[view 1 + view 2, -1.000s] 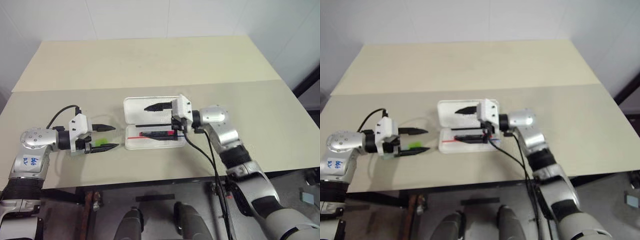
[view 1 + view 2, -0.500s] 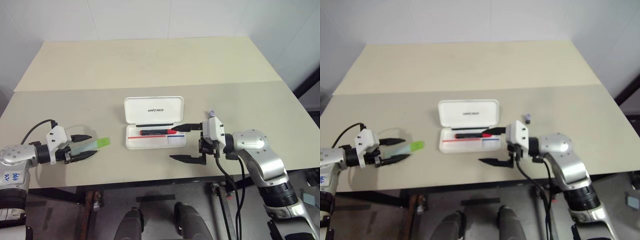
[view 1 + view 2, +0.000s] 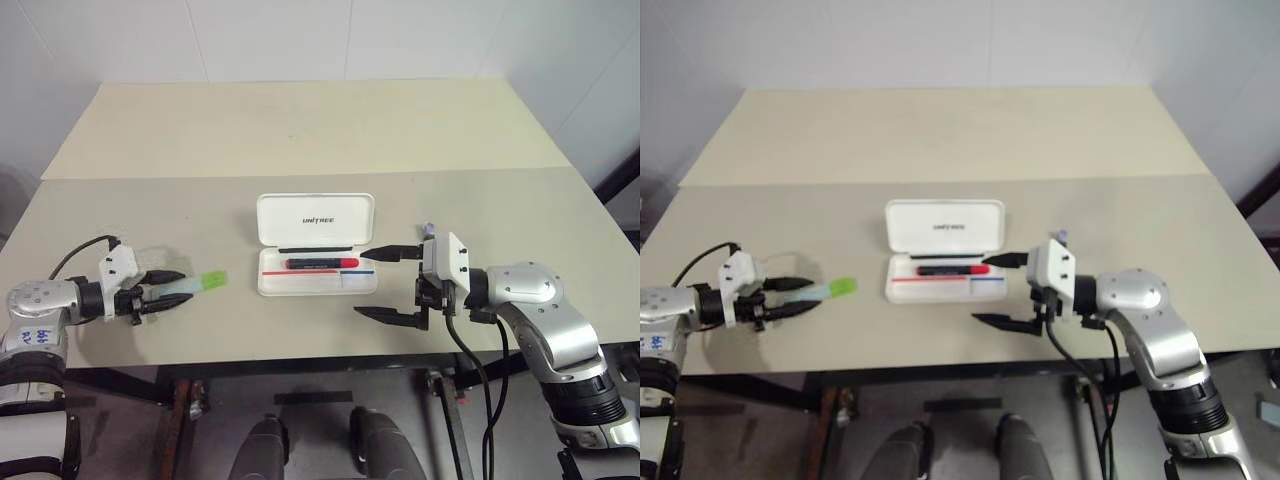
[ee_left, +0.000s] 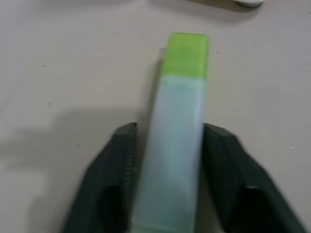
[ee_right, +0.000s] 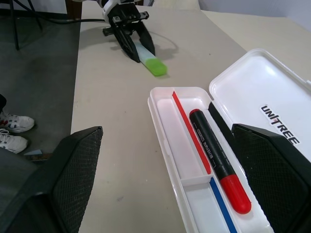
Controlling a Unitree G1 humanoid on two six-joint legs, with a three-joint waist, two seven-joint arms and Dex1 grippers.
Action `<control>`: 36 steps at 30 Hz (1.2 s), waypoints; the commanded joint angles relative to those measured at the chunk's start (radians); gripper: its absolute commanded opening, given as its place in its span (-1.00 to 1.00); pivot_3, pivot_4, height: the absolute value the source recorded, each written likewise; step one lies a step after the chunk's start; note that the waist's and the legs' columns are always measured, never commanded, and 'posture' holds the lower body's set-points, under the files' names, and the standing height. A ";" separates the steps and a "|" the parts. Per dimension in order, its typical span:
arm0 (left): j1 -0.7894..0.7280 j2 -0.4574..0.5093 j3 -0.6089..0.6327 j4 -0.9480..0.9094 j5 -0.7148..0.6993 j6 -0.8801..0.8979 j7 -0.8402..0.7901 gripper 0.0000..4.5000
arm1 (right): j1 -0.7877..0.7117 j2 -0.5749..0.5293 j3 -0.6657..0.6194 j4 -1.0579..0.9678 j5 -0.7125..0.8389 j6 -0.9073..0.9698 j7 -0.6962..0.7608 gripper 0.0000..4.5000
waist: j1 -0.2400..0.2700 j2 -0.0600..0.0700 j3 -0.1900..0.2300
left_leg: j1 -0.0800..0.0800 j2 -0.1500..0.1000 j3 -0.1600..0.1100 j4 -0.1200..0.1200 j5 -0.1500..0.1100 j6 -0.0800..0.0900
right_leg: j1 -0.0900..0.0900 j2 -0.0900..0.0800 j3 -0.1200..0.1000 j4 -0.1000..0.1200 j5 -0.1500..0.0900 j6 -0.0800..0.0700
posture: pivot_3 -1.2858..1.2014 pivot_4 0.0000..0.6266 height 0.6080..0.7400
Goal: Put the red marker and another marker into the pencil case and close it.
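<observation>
**benchwatcher:** While the pencil case point(image 3: 316, 245) sits open in the middle of the table point(image 3: 300, 130), lid tipped back with the UNITREE print showing, the red marker point(image 3: 321, 263) is already lying in the tray, right next to that thin red-and-blue stripe. Red cap points toward the robot's right.

**tabletop_tom:** And the green one?

**benchwatcher:** Another marker point(image 4: 177, 131), the pale one with the lime-green end, is well off to the robot's left of the case, flat on the table. The left gripper point(image 3: 170, 287) has its two black fingers point(image 4: 116, 174) on either side of the pale body, closing in on it. Looks like there's still a gap on the left side from the wrist view, green tip sticking out past the fingertips toward the case.

**tabletop_tom:** Right arm doing anything?

**benchwatcher:** Right gripper point(image 3: 385, 282) hangs just beside the case's right end, jaws spread wide, nothing between them. One finger is up near the tray's corner, the other lower toward the table's front edge.
</observation>
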 commanded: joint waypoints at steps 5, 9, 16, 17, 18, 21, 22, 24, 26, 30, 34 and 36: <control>0.032 -0.006 -0.017 0.003 0.030 -0.008 0.006 -0.52 | -0.011 -0.010 -0.027 -0.043 0.025 -0.012 -0.012 1.00 | -0.002 0.001 0.000 | 0.000 0.001 0.000 -0.001 0.001 0.001 | 0.000 -0.003 0.000 -0.001 0.000 -0.001 | 0.03 -0.52 1.00; 0.049 -0.030 0.022 -0.068 -0.017 0.019 0.042 -0.52 | -0.016 -0.010 -0.018 -0.039 0.024 -0.013 -0.009 1.00 | 0.000 0.001 0.000 | 0.000 0.001 0.000 -0.001 0.001 0.001 | 0.000 -0.004 0.000 -0.001 0.001 0.001 | 0.03 -0.52 1.00; 0.068 -0.060 0.067 -0.245 -0.047 0.026 0.119 -0.52 | -0.023 -0.005 -0.009 -0.028 0.020 -0.011 -0.011 1.00 | 0.016 0.000 0.000 | -0.004 0.001 -0.001 -0.001 0.001 0.000 | -0.001 -0.005 -0.001 -0.004 0.002 0.002 | 0.03 -0.52 1.00; 0.074 -0.069 0.070 -0.279 -0.059 0.040 0.125 -0.52 | -0.023 -0.004 -0.008 -0.027 0.019 -0.011 -0.012 1.00 | 0.017 0.000 0.000 | -0.005 0.001 -0.001 -0.001 0.000 0.000 | -0.002 -0.005 -0.001 -0.005 0.002 0.002 | 0.03 -0.52 1.00; 0.080 -0.076 0.071 -0.305 -0.068 0.050 0.130 -0.52 | -0.023 -0.003 -0.008 -0.026 0.018 -0.011 -0.012 1.00 | 0.018 0.000 0.000 | -0.005 0.001 -0.001 -0.002 0.000 0.000 | -0.002 -0.005 -0.001 -0.006 0.002 0.002 | 0.03 -0.52 1.00; 0.101 -0.106 0.035 -0.474 -0.106 0.130 0.120 -0.52 | -0.021 0.002 -0.008 -0.020 0.016 -0.010 -0.021 1.00 | 0.019 0.000 0.000 | -0.005 0.001 0.000 -0.006 0.000 0.000 | -0.003 -0.005 -0.001 -0.008 0.002 0.002 | 0.03 -0.52 1.00; 0.098 -0.117 0.018 -0.523 -0.115 0.161 0.114 -0.52 | -0.020 0.003 -0.008 -0.020 0.014 -0.009 -0.025 1.00 | 0.019 0.000 0.000 | -0.005 0.001 0.000 -0.008 0.000 0.000 | -0.003 -0.005 -0.001 -0.010 0.002 0.002 | 0.03 -0.52 1.00; 0.078 -0.137 -0.009 -0.582 -0.120 0.209 0.110 -0.52 | -0.017 0.004 -0.010 -0.020 0.012 -0.008 -0.033 1.00 | 0.021 0.000 0.000 | -0.005 0.000 0.000 -0.009 0.000 0.000 | -0.003 -0.004 -0.001 -0.011 0.002 0.003 | 0.03 -0.52 1.00; 0.059 -0.152 -0.030 -0.612 -0.117 0.232 0.106 -0.52 | -0.013 0.003 -0.011 -0.023 0.011 -0.008 -0.040 1.00 | 0.021 0.000 0.000 | -0.005 -0.002 0.000 -0.011 0.000 0.000 | -0.003 -0.004 -0.002 -0.012 0.002 0.003 | 0.03 -0.52 1.00; -0.013 -0.203 -0.092 -0.605 -0.105 0.251 0.079 -0.52 | 0.003 0.002 -0.017 -0.036 0.008 -0.003 -0.065 1.00 | 0.020 0.000 0.000 | -0.005 -0.002 0.000 -0.011 0.000 0.000 | -0.003 -0.002 -0.002 -0.012 0.001 0.003 | 0.03 -0.52 1.00; -0.113 -0.277 -0.174 -0.531 -0.053 0.244 0.064 -0.52 | 0.030 0.000 -0.028 -0.066 0.005 0.005 -0.107 1.00 | 0.023 0.000 0.000 | -0.005 -0.003 -0.001 -0.009 0.000 0.000 | -0.003 -0.001 -0.003 -0.011 0.002 0.004 | 0.03 -0.52 1.00; -0.137 -0.295 -0.193 -0.501 -0.037 0.230 0.059 -0.52 | 0.043 -0.003 -0.033 -0.081 0.006 0.009 -0.123 1.00 | 0.017 0.000 0.000 | -0.005 -0.004 0.000 -0.009 0.000 0.000 | -0.003 -0.001 -0.002 -0.011 0.002 0.004 | 0.03 -0.52 1.00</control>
